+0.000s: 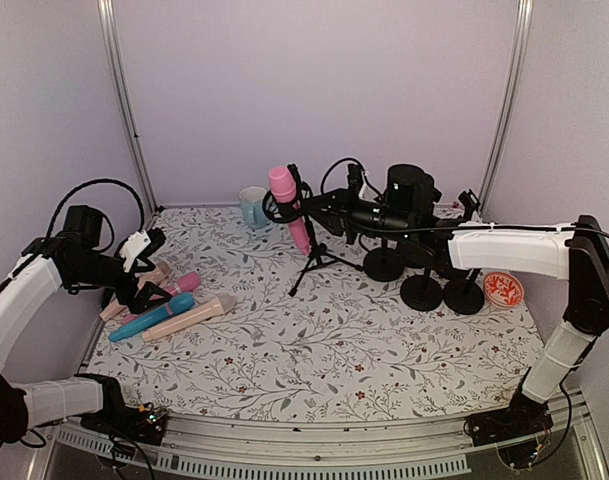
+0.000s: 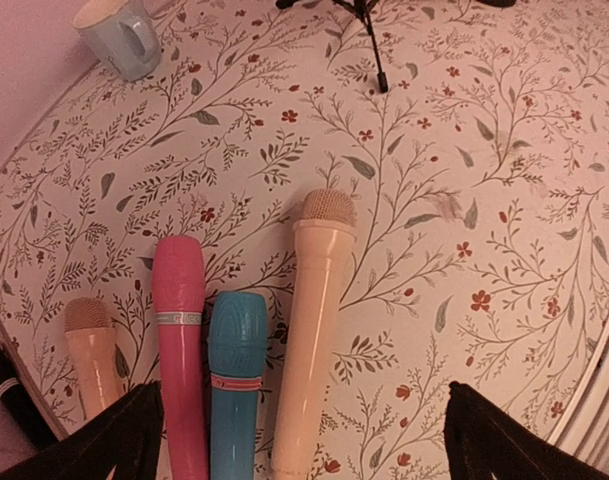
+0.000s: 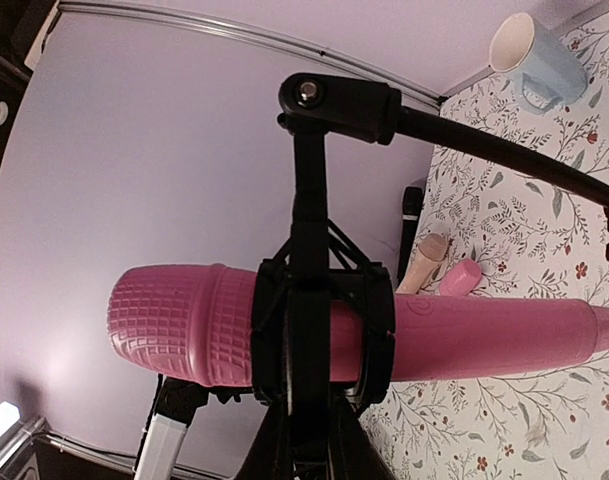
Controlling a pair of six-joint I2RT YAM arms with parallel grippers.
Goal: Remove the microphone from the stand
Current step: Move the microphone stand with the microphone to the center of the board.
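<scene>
Right wrist view is showing the ribbed pink plastic microphone (image 3: 184,325) sitting crosswise in the black clip (image 3: 319,330) of the tripod stand (image 1: 319,258), with the right gripper (image 1: 339,208) pressed together at that clip, apparently taking hold, and the next move is calling for letting go of it.

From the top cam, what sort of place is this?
Probably a lab test cell, not a studio: plain walls with metal corner rails, a floral table cover, and toy-like microphones laid out as props.

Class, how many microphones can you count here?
5. One microphone clipped in the stand; four lying at the table's left: peach, pink, blue, cream. Dark ones may be hidden.
</scene>
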